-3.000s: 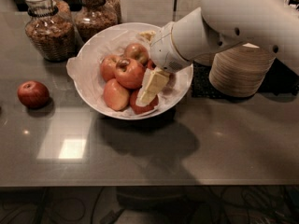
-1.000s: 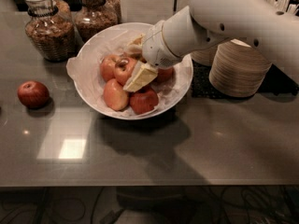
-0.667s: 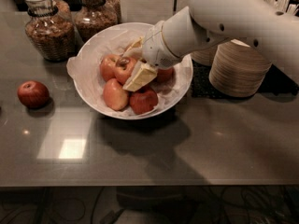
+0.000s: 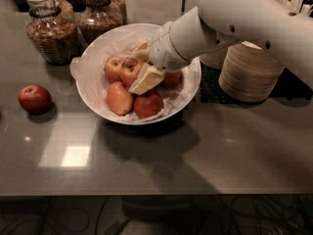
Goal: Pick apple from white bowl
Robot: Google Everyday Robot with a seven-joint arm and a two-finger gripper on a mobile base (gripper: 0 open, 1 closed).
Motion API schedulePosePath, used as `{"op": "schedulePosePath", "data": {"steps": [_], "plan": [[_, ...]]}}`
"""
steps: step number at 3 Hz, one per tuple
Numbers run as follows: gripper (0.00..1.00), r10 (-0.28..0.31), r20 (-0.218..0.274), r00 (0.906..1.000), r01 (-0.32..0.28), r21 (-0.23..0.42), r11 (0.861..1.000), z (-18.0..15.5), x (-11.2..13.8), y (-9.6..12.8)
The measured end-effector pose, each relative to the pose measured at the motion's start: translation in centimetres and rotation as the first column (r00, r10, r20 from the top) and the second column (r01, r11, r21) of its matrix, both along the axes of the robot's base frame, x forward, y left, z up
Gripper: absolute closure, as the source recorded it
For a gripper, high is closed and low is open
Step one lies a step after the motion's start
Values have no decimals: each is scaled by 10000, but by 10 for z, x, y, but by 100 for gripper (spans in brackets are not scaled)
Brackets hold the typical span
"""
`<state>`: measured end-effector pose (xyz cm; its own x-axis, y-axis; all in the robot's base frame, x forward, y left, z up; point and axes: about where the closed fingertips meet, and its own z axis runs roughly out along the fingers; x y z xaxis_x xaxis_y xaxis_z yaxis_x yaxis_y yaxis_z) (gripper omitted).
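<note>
The apple (image 4: 125, 71), red-orange with a dark stem hollow facing up, sits left of centre in the white bowl (image 4: 191, 88), on the crinkled paper liner (image 4: 82, 67). It touches a paler apple (image 4: 113, 67) on its left. Right at it is the gripper (image 4: 133, 70), reaching into the bowl from the right at the end of the thick white arm (image 4: 244, 18). The gripper's cream-coloured parts lie just far and just near of the fruit, but whether it is actually clamping the apple I cannot tell from here. Nearer in the bowl lie a pinkish apple (image 4: 119, 98) and a darker red one (image 4: 148, 105), and another red one (image 4: 171, 78) shows under the arm. The bowl stands on a dark grey table (image 4: 220, 151). Well to its left a lone red apple (image 4: 34, 99) rests on the tabletop. On the far left stand two glass jars (image 4: 49, 28) with brown contents, and to the right of the bowl is a stack of beige paper bowls (image 4: 250, 72).
</note>
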<state>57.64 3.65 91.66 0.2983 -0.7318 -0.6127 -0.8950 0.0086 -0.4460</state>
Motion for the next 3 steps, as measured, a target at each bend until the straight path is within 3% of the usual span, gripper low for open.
{"op": "schedulePosePath", "data": {"steps": [1, 2, 3], "plan": [[100, 262, -253, 9993, -256, 243, 9994, -3, -1, 8], [100, 672, -101, 9977, -664, 683, 9955, 26, -3, 8], [100, 904, 525, 9945, -955, 1049, 9899, 75, -7, -3]]}}
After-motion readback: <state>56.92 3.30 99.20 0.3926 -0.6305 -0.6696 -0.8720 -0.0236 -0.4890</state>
